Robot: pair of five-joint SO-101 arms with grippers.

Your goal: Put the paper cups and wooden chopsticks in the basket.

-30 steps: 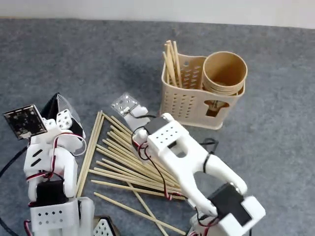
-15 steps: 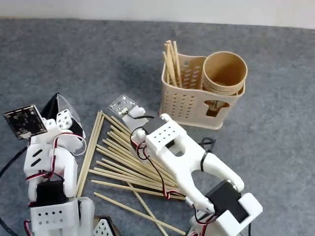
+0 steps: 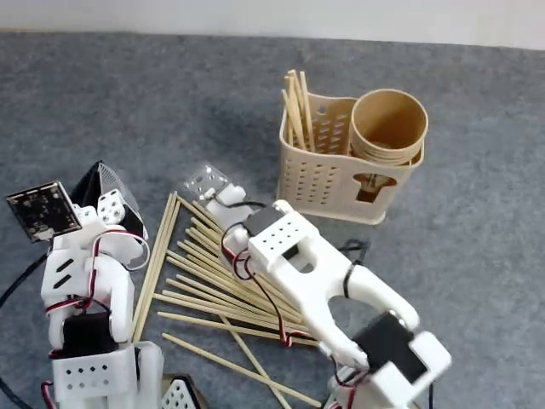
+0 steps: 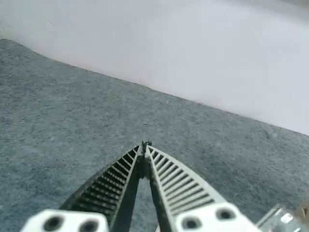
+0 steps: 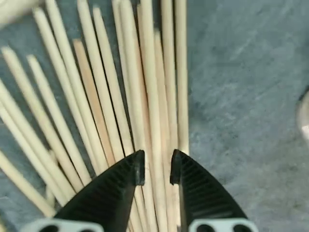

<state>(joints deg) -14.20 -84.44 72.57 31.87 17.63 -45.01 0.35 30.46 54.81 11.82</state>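
Note:
Several wooden chopsticks (image 3: 209, 273) lie fanned out on the grey carpet between the two arms. The beige basket (image 3: 328, 183) stands at the back right, holding stacked paper cups (image 3: 389, 128) and a few upright chopsticks (image 3: 298, 106). My right arm (image 3: 285, 243) stretches over the pile. In the right wrist view my right gripper (image 5: 157, 166) hangs just over the chopsticks (image 5: 145, 87), narrowly open, with one stick running under the gap. My left gripper (image 4: 145, 146) is shut and empty, held above the carpet at the left (image 3: 100, 170).
Grey carpet (image 3: 128, 102) covers the whole work surface and ends at a pale wall at the back. The left arm's base (image 3: 85, 341) stands close to the pile's left edge. Bare carpet lies to the right of the basket.
My right arm has slid a little to the left over the chopstick pile. The left arm, basket and cups have not moved.

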